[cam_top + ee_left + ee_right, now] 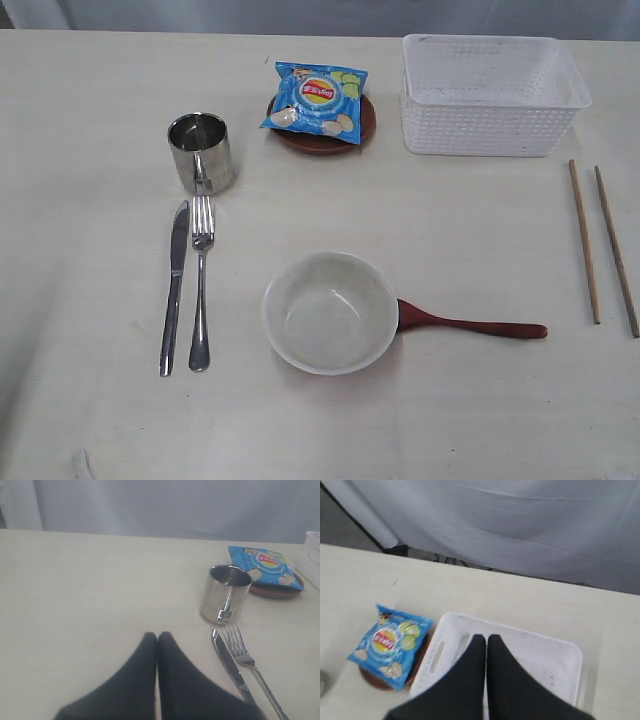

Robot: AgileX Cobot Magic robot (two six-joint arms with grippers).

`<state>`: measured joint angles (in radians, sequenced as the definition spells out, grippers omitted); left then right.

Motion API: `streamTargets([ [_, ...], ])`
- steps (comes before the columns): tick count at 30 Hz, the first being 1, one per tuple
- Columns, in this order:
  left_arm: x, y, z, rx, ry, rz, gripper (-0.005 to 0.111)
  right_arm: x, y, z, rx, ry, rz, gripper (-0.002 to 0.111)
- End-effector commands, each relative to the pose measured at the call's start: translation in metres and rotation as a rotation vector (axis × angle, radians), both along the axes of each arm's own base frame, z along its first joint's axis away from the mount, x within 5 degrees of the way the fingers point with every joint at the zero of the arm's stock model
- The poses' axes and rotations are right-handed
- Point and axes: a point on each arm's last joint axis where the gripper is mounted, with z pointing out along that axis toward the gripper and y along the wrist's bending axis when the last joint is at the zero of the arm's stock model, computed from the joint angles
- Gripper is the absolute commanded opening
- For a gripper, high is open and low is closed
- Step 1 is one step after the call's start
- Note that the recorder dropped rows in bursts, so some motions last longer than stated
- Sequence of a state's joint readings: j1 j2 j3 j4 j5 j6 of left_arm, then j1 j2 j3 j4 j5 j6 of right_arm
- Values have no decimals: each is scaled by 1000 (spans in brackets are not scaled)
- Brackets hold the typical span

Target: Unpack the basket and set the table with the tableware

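Note:
The white lattice basket stands at the back right of the table, with nothing showing inside. A steel cup stands at the left, with a knife and fork side by side in front of it. The white bowl sits at front centre, over the bowl end of a reddish-brown spoon. Two chopsticks lie at the right. The brown plate sits under a blue chips bag. My left gripper is shut and empty in the air, well short of the knife. My right gripper is shut high up, well short of the basket.
A pale curtain hangs behind the table's far edge. In the left wrist view the cup and fork lie well beyond the fingers, off to the right. Neither arm shows in the exterior view.

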<state>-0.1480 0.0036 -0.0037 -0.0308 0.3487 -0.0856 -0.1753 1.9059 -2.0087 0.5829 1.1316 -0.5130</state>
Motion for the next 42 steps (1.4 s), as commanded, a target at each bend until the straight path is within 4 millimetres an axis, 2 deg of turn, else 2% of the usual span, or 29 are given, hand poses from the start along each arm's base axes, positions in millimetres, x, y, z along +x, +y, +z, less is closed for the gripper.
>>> streamTargets([
  [1,0,0,-1,3,-3,-5,0,-25,29,3,-35,68,128,-1],
  [5,0,0,-1,3,-3,-5,0,-54,62,-8,-63,127,218,-1],
  [10,0,0,-1,3,-3,-5,0,-103,120,-29,-103,162,419,-1],
  [13,0,0,-1,3,-3,-5,0,-135,155,-38,-201,139,566,-1],
  [16,0,0,-1,3,-3,-5,0,-167,178,-51,-331,152,699,-1],
  [20,0,0,-1,3,-3,-5,0,-202,199,-74,-425,163,833,-1],
  [22,0,0,-1,3,-3,-5,0,-218,200,-84,-444,165,892,-1],
  [29,0,0,-1,3,-3,-5,0,-267,188,-98,-429,74,952,-1],
  [33,0,0,-1,3,-3,-5,0,-292,189,-116,-422,122,1028,-1],
  [37,0,0,-1,3,-3,-5,0,-310,195,-140,-407,157,1071,-1],
  [42,0,0,-1,3,-3,-5,0,-323,205,-153,-388,127,1105,-1],
])
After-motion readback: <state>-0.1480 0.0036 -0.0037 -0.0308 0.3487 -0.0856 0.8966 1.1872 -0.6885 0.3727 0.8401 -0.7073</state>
